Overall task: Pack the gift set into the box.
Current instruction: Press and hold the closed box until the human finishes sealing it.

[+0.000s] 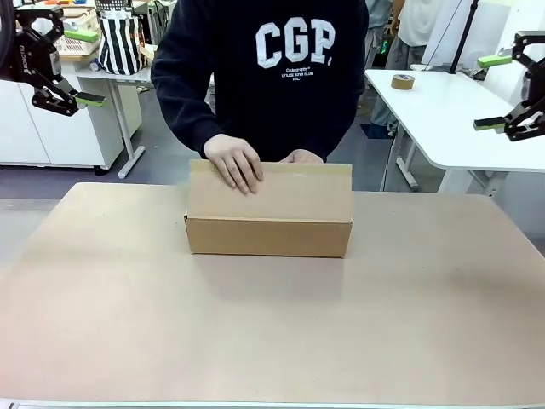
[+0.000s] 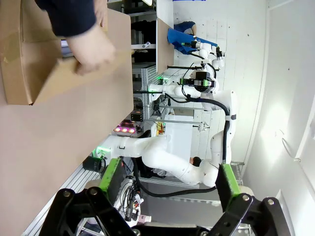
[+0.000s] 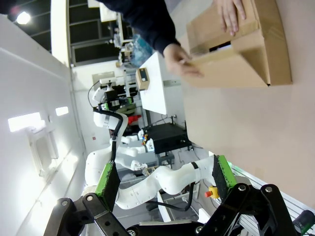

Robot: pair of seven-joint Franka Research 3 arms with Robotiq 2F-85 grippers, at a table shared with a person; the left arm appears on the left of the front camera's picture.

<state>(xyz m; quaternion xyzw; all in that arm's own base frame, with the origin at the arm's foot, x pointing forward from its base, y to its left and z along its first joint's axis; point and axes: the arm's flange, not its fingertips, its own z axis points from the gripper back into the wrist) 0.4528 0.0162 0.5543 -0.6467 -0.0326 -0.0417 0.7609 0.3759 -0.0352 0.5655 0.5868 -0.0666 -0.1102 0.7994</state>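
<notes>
Box (image 1: 268, 236): shallow brown corrugated carton with plain matte sides, at the middle of the tan table's back edge
Top flap (image 1: 289, 192): smooth flat panel tilted over the opening, person's hand (image 1: 234, 162) on it
Inside: dark gap (image 3: 220, 47), contents cannot be told
Left gripper (image 1: 68, 60): raised, fingers apart, empty
Right gripper (image 1: 492, 92): raised, fingers apart, empty

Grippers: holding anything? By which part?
Nothing. The left gripper and right gripper are open and empty. Only the person's hand touches the box, on its top flap.
</notes>
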